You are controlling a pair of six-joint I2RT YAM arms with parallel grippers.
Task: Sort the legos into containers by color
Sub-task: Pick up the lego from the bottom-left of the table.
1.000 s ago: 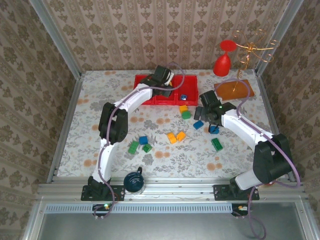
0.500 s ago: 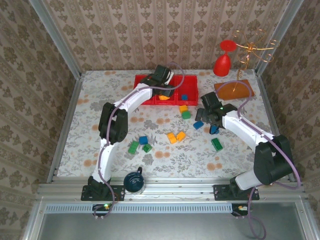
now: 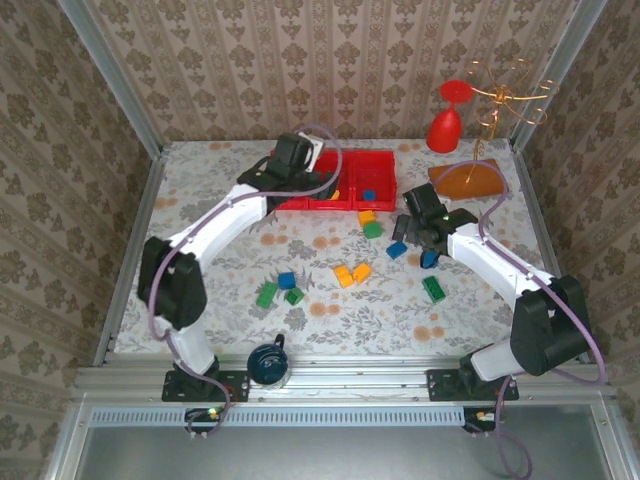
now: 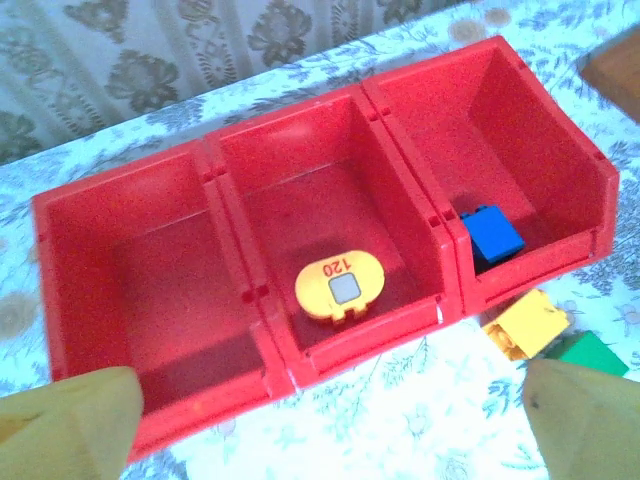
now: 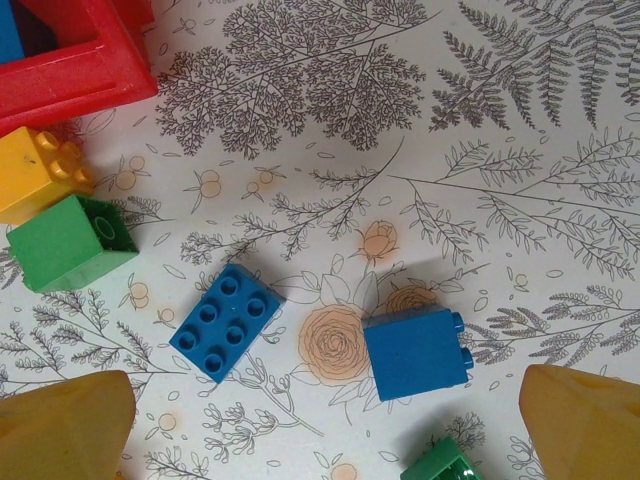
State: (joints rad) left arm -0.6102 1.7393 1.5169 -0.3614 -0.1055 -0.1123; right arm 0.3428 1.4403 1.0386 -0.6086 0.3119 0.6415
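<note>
Lego (image 4: 339,288) marked "120" sits in the tray (image 4: 250,292), middle compartment; left claw (image 4: 325,432) and right claw (image 5: 320,432) gaping.

Just ahead of the left gripper (image 4: 325,425): red tray (image 4: 240,250), three square compartments in a row. Flat in the middle one, orange oval piece (image 4: 338,288) marked 120. In the right one, small blue brick (image 4: 492,233). Between the fingers of the right gripper (image 5: 325,425), on the table: studs-up blue brick (image 5: 225,320), skewed, near a blue brick on its side (image 5: 417,352). Further left, green brick (image 5: 70,243) against yellow brick (image 5: 35,172).

glossy red plastic tray (image 4: 232,235); smooth plastic bricks (image 5: 225,322); matt tablecloth (image 5: 350,120).
</note>
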